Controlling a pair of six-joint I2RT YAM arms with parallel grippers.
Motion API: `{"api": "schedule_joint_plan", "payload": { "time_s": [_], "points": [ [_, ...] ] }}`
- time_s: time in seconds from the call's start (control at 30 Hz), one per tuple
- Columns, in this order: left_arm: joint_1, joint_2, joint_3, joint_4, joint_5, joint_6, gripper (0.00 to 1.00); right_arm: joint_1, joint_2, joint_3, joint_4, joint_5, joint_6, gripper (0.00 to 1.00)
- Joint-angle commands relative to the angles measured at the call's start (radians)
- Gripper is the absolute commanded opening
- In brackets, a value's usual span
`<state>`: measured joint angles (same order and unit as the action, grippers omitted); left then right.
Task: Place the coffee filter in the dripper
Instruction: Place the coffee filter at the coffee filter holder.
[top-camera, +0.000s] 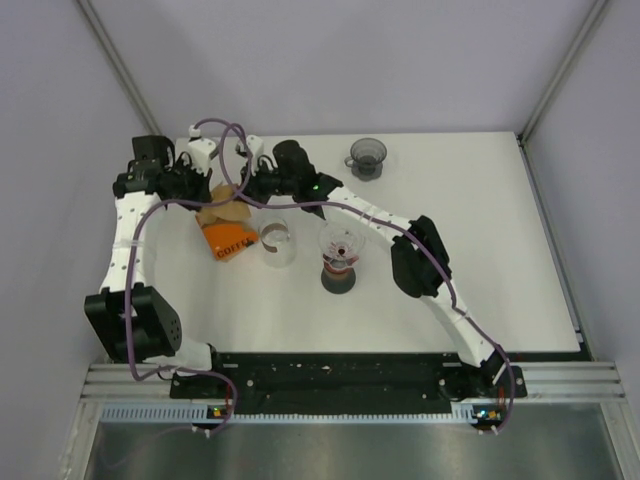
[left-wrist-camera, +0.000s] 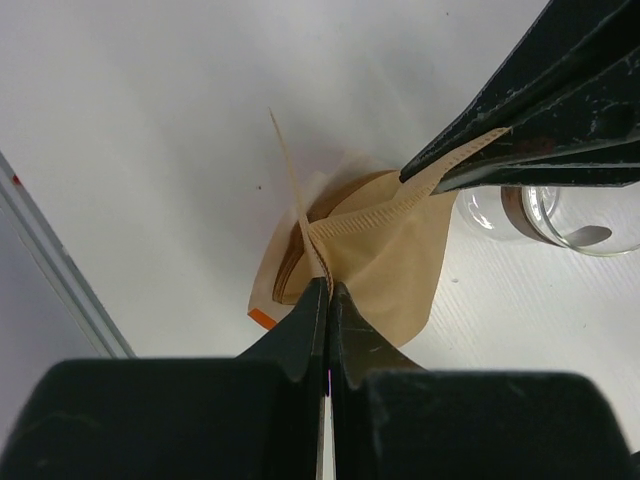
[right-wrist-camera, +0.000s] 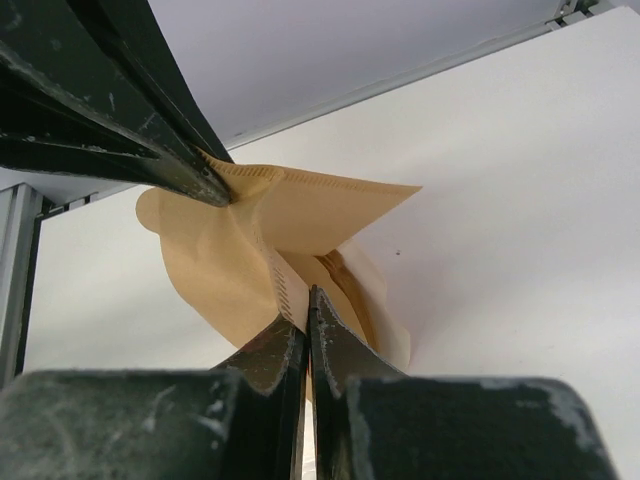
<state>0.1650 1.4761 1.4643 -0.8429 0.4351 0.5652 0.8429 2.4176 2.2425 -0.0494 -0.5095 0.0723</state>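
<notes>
Though near table (top-camera: 480, 280) edge, left end effector (left-wrist-camera: 325, 287) and right end effector (right-wrist-camera: 306, 296) tight on coffee filter (left-wrist-camera: 395, 250)

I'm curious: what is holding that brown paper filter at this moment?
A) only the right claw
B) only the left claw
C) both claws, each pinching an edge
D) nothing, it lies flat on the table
C: the left gripper is shut on one seam of the coffee filter, and the right gripper is shut on another edge, so the paper is spread between them.
</notes>
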Motion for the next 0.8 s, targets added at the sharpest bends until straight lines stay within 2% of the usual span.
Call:
{"api": "schedule_joint_plan", "payload": {
  "time_s": [0.0,0.1,0.3,0.37,0.53,0.77],
  "points": [
    [0.010,0.042,0.027,-0.086,0.016,0.050,0.00,-0.007,0.014,0.011,0.033,-0.014,0.020,0.00],
    [0.010,0.059,0.056,-0.150,0.020,0.076,0.00,-0.007,0.008,0.006,0.033,-0.017,0.021,0.00],
    [0.010,0.076,0.030,-0.122,-0.016,0.084,0.00,-0.005,0.008,0.006,0.040,-0.018,0.032,0.00],
    [0.010,0.082,0.034,-0.128,-0.010,0.088,0.05,-0.005,0.008,0.005,0.040,-0.018,0.032,0.00],
    [0.010,0.075,0.018,-0.096,-0.015,0.090,0.29,-0.007,-0.005,-0.007,0.042,-0.018,0.026,0.00],
    [0.010,0.092,0.019,-0.090,-0.029,0.084,0.40,-0.007,-0.021,-0.032,0.039,-0.014,0.011,0.00]
  ]
}}
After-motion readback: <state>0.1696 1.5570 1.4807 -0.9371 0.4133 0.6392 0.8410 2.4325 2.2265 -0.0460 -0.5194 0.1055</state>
